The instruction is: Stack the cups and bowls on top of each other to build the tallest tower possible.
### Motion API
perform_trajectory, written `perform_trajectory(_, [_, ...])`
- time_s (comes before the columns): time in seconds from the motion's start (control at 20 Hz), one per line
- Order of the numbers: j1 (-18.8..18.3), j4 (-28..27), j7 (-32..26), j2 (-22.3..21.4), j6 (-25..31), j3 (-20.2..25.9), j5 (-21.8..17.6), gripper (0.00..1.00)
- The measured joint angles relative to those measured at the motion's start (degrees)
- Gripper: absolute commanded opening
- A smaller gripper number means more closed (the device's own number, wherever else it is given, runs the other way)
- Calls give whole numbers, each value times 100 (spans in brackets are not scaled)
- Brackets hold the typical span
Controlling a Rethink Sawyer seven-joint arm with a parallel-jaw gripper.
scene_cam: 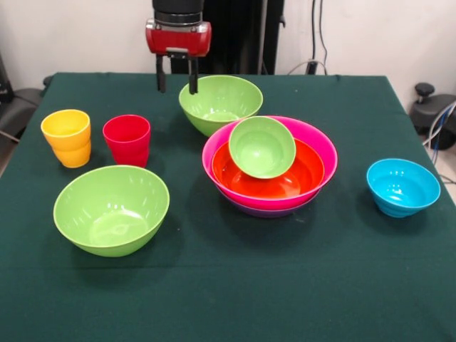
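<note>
My gripper (177,84) hangs open and empty above the table's far side, just left of a large lime green bowl (221,103). The tower stands at centre: a purple bowl (267,209) lowest, a hot pink bowl (322,151) in it, an orange bowl (303,174) inside that, and a small green bowl (262,147) resting tilted on top. At the left stand a yellow cup (66,137) and a red cup (127,140), both upright. Another large green bowl (112,209) sits at the front left. A small sky blue bowl (402,187) sits alone at the right.
A dark green cloth (235,285) covers the table. Black equipment and cables (429,107) stand off the table's right edge, and a dark chair part (14,103) shows at the left edge.
</note>
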Motion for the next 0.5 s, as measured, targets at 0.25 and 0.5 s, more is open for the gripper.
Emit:
perform_trajectory(0.25, [92, -50, 0, 208, -1, -35, -5, 100])
perform_trajectory(0.5, [172, -211, 0, 581, -5, -49, -78, 100])
